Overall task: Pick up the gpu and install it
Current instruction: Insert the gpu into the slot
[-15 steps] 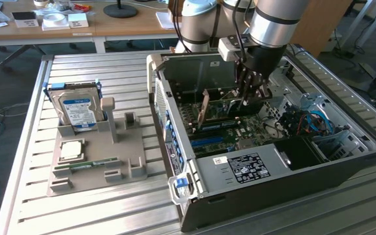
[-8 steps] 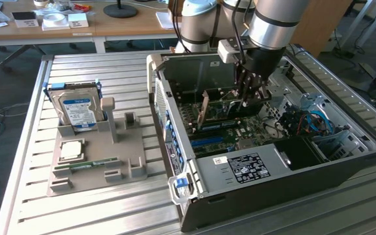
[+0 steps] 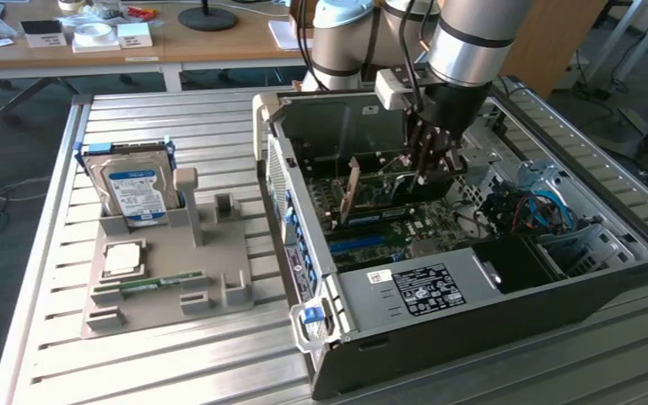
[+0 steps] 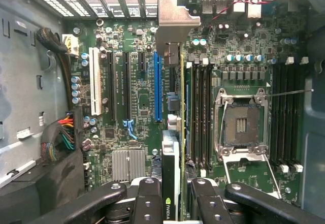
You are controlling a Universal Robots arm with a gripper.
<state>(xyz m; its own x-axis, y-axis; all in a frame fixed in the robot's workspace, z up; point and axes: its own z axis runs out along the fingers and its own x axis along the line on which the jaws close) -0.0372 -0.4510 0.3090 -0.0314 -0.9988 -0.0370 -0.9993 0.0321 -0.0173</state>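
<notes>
My gripper (image 3: 430,171) hangs inside the open computer case (image 3: 459,295), shut on the gpu (image 3: 378,191). In the wrist view the gpu (image 4: 175,127) shows edge-on as a thin dark card with its silver bracket (image 4: 171,21) at the far end, clamped between my two black fingers (image 4: 147,198). The card stands upright just above the motherboard (image 4: 137,102), beside the long blue slot (image 4: 158,87) and the black memory slots (image 4: 200,112). Whether its lower edge touches a slot cannot be told.
A grey holder (image 3: 166,278) on the slatted table carries a silver hard drive (image 3: 132,186), a processor chip (image 3: 121,257) and a green memory stick (image 3: 149,284). Cable bundles (image 4: 63,132) lie along the case wall. The processor socket (image 4: 241,125) is bare.
</notes>
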